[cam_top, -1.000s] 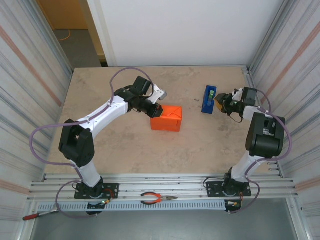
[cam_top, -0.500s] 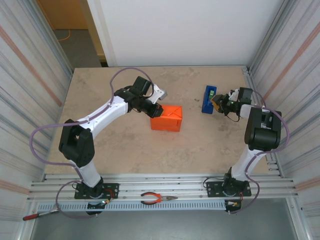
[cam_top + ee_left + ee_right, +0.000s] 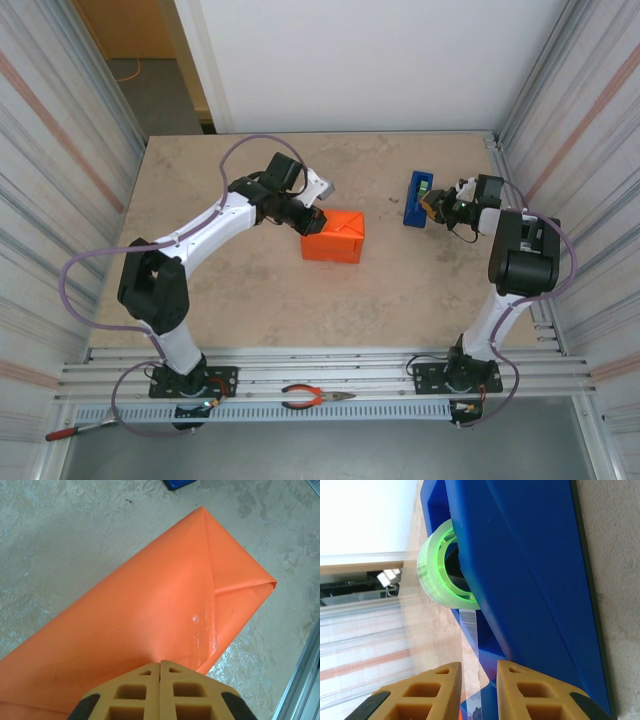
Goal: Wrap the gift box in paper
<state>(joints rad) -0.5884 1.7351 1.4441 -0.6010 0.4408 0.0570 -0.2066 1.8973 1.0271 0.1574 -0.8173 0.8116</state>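
Clenched left gripper [image 3: 160, 664] touches the small gift box [image 3: 335, 237] wrapped in thin orange paper [image 3: 150, 600]; right gripper [image 3: 479, 672], jaws slightly parted, straddles a clear tape strip [image 3: 469, 625] at the blue plastic dispenser [image 3: 530, 580], seemingly without pinching it

Bits on the table [image 3: 250, 300]
Blue tape dispenser [image 3: 417, 198] at far right (green roll [image 3: 437, 567] inside); orange-handled pliers [image 3: 317, 398] on the near rail [image 3: 380, 372].

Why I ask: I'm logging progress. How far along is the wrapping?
Done: the paper is folded around the gift box, end flap creased. In hand: the shut left gripper presses on it; the right gripper straddles the tape strip at the dispenser. Remaining: taping flaps down.
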